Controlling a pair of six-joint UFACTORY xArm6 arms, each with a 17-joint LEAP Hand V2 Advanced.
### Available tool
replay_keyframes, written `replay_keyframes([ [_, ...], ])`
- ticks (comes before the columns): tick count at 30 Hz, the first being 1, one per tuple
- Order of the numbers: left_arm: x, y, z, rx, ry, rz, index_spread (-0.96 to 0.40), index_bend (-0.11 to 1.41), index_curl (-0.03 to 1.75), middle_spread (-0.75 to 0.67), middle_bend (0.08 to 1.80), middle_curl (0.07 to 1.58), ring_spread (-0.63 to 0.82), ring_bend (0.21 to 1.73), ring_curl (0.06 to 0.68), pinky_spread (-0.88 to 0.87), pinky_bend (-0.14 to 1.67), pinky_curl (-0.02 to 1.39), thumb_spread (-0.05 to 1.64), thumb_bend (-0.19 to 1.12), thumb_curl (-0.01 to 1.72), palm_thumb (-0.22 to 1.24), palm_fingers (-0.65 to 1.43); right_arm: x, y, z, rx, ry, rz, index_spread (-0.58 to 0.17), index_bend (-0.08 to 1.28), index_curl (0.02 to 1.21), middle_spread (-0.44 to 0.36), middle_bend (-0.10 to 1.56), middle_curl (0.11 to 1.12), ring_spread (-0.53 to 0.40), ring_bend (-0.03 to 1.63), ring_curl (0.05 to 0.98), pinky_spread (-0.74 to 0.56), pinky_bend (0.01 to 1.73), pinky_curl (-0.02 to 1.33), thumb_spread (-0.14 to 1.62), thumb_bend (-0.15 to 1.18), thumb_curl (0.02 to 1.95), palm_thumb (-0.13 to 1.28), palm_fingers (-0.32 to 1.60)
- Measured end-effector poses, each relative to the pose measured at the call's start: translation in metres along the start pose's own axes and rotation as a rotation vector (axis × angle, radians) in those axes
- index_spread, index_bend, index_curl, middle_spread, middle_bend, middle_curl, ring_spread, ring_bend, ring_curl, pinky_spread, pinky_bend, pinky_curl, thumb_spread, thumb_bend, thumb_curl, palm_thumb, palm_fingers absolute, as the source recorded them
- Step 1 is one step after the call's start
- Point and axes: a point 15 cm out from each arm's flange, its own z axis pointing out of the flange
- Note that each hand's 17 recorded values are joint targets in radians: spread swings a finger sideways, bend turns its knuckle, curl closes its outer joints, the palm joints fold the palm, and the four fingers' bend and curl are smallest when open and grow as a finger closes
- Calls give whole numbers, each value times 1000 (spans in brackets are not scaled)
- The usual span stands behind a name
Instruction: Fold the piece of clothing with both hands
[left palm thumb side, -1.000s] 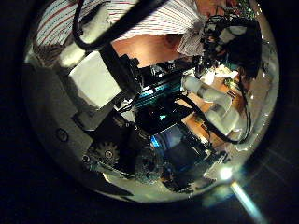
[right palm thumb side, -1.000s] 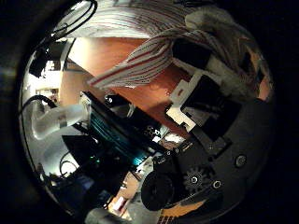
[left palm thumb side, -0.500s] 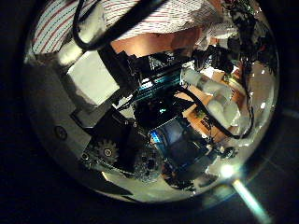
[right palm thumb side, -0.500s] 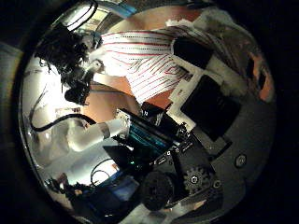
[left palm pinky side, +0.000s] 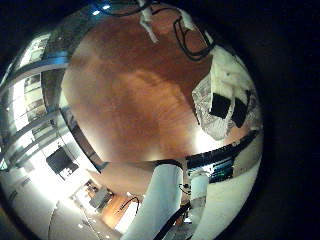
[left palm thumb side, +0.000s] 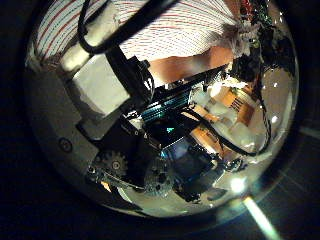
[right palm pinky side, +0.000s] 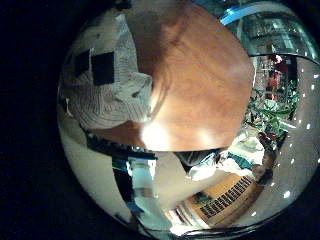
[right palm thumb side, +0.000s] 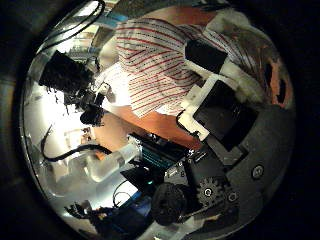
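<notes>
Another hand (right palm thumb side: 75, 75) shows beside the cloth.
A robot arm (left palm pinky side: 160, 205) stands past the table's edge. Room furniture and lights (right palm pinky side: 265, 100) lie beyond the table.
Both palm cameras have moved. The striped cloth now fills more of both thumb side views, and in the right one the other hand sits closer beside the cloth.
</notes>
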Motion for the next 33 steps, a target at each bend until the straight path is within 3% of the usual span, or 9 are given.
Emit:
replay_keyframes([
  [9,-6,-40,18,13,135,-27,-600,248,1433,-690,816,1143,-436,1393,594,-660,1090,837,1476,-12,300,330,1001,9,-30,23,-42,-6,-1,-317,997,1097,-158,1279,917,-224,1362,789,-188,1279,888,1016,-13,698,1034,1071],
  [18,-16,-74,32,55,158,-47,-609,362,1467,-704,870,1203,-422,1460,643,-652,1128,964,1582,2,231,266,973,17,-67,34,-53,-9,8,-315,998,1100,-158,1286,915,-226,1368,803,-189,1252,953,1032,-12,710,1035,1058],
  [22,-18,-75,39,25,160,-65,-608,393,1470,-702,886,1214,-416,1467,652,-652,1127,1002,1584,7,217,260,947,18,-79,40,-59,-8,12,-315,981,1095,-160,1272,909,-229,1363,806,-192,1246,980,1076,-41,681,914,1031],
  [25,-20,-73,39,-9,156,-78,-607,399,1468,-699,894,1215,-409,1474,654,-651,1116,1019,1574,14,216,269,936,20,-85,40,-54,-8,14,-325,888,1062,-164,1199,876,-229,1335,783,-221,1207,960,1144,-38,617,832,942],
  [29,-24,-73,33,-26,149,-88,-605,402,1462,-692,900,1211,-404,1475,648,-653,1090,1031,1561,24,225,294,931,26,-87,41,-51,-9,32,-347,523,955,-170,1006,805,-254,1292,736,-315,1086,888,1200,-38,535,722,380],
  [31,-27,-73,31,-21,142,-93,-603,404,1456,-688,904,1207,-402,1472,643,-654,1073,1036,1552,27,230,307,931,29,-90,40,-39,-9,38,-378,478,889,-152,891,754,-218,1179,699,-180,963,870,1213,-39,499,673,75],
  [33,-31,-71,28,-17,136,-104,-602,400,1452,-684,906,1202,-401,1470,640,-655,1061,1042,1548,28,233,313,928,33,-95,36,-12,-7,45,-407,426,805,-132,780,693,-169,1100,641,-40,914,813,1221,-36,471,636,14],
])
